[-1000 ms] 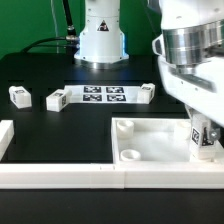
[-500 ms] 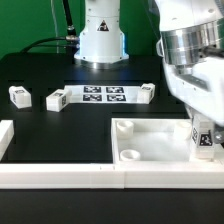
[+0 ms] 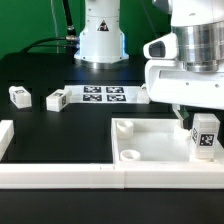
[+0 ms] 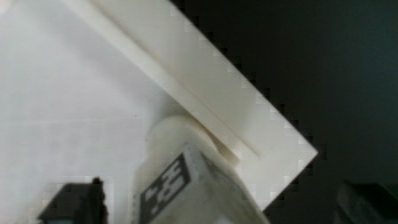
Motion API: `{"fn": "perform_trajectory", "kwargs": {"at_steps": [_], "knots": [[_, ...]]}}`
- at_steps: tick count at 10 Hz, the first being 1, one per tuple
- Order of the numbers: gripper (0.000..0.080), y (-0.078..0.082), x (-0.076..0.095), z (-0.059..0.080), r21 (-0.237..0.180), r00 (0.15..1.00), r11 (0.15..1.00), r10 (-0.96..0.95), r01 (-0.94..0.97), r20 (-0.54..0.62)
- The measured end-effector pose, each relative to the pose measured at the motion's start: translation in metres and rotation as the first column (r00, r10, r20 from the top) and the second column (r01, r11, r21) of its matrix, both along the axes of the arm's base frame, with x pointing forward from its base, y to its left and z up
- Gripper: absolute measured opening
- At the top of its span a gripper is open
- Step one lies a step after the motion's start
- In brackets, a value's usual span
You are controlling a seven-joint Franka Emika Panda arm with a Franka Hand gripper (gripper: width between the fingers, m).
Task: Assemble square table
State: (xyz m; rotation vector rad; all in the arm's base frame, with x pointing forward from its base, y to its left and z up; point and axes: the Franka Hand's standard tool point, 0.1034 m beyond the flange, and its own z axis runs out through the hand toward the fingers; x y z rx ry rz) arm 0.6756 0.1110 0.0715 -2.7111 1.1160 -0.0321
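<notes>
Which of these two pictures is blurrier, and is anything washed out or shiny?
Wrist view: soft all over. The leg and its tag are smeared, the white table top is bleached almost featureless, and the dark fingers are mere smudges. Exterior view: sharper and evenly lit, with crisp tag patterns on the marker board and bright streaks on the arm.

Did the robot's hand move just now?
Yes. The hand turned above the square table top, in the exterior view.

The square tabletop (image 3: 150, 140) runs off the exterior view's right edge; the wrist view blurs the tag on the leg (image 4: 178, 160).
</notes>
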Motion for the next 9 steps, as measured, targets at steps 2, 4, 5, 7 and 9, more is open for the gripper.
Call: {"fn": "perform_trajectory", "kwargs": {"at_steps": [2, 4, 5, 7, 9], "knots": [[0.0649, -0.0011, 0.0003, 0.0017, -0.069, 0.964, 0.962, 0.267, -0.264, 0.025], [0.0649, 0.0021, 0.0039, 0.0052, -0.17, 0.811, 0.803, 0.584, -0.572, 0.035], [0.0649, 0.0017, 0.0034, 0.0046, -0.158, 0.831, 0.824, 0.555, -0.543, 0.037], [0.0426, 0.0018, 0.0034, 0.0046, -0.157, 0.837, 0.83, 0.546, -0.535, 0.036], [0.0304, -0.0046, 0.0032, 0.0035, -0.147, 0.894, 0.886, 0.447, -0.439, 0.027]]}}
